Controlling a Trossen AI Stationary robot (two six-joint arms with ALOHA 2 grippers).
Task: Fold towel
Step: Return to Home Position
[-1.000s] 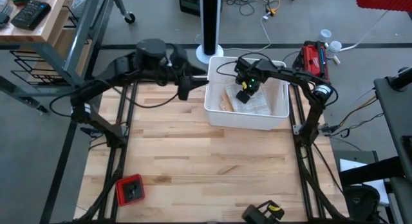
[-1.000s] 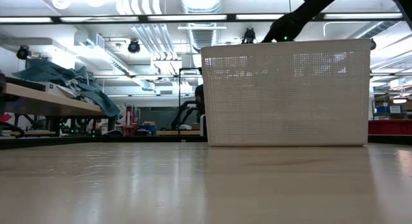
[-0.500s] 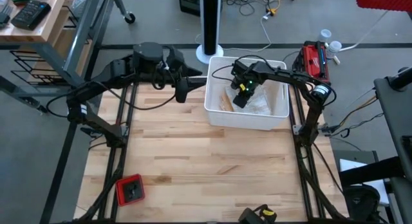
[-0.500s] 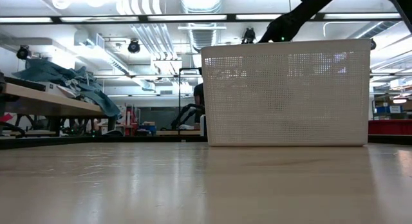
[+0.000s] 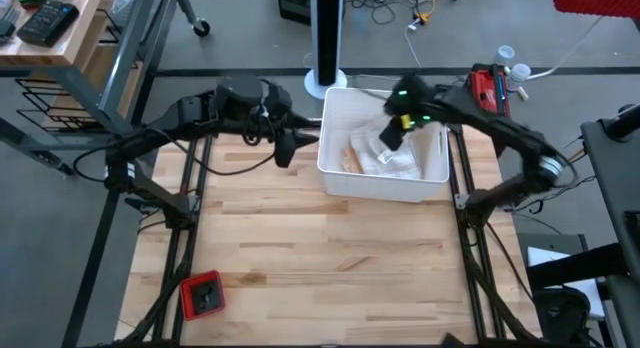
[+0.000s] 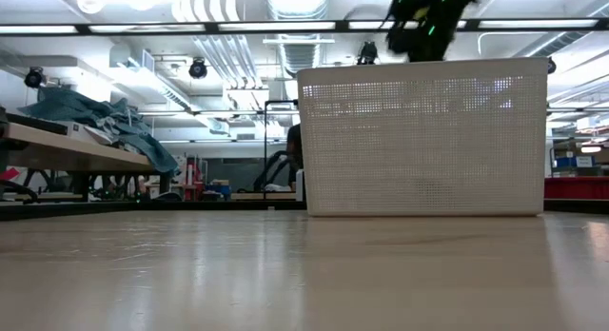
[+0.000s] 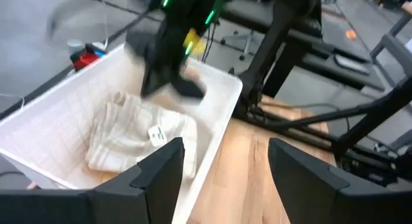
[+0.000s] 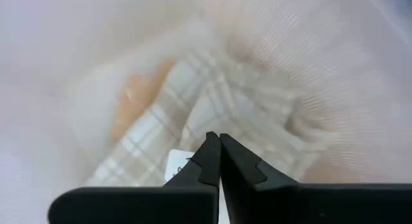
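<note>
Towels: a folded light plaid kitchen towel (image 5: pixel 400 160) lies at the bottom of the bin, on top of a yellow-orange folded towel (image 5: pixel 350 158) whose edge shows on the side towards the left arm. A small white label (image 7: pixel 156 134) lies on the plaid cloth.
Bin: the white perforated plastic laundry bin (image 5: pixel 380 188) stands upright at the back edge of the table, on the right arm's half.
Right gripper: the right gripper (image 5: pixel 391 138) hangs over the inside of the bin, above the plaid towel. In the low view it shows above the rim, apart from the cloth.
Right fingers: its two dark fingers (image 8: pixel 235 163) are pressed tip to tip with nothing between them.
Left gripper: the left gripper (image 5: pixel 288 148) is over the table just beside the bin's left wall, outside it and pointing towards it.
Left fingers: its fingers (image 7: pixel 161 172) are about half open and hold nothing. The bin's corner and bare wood show between them.
Table: the pale wooden plank table (image 5: pixel 320 258) carries a small red block (image 5: pixel 203 295) near its front left corner, well apart from the bin and both arms.
</note>
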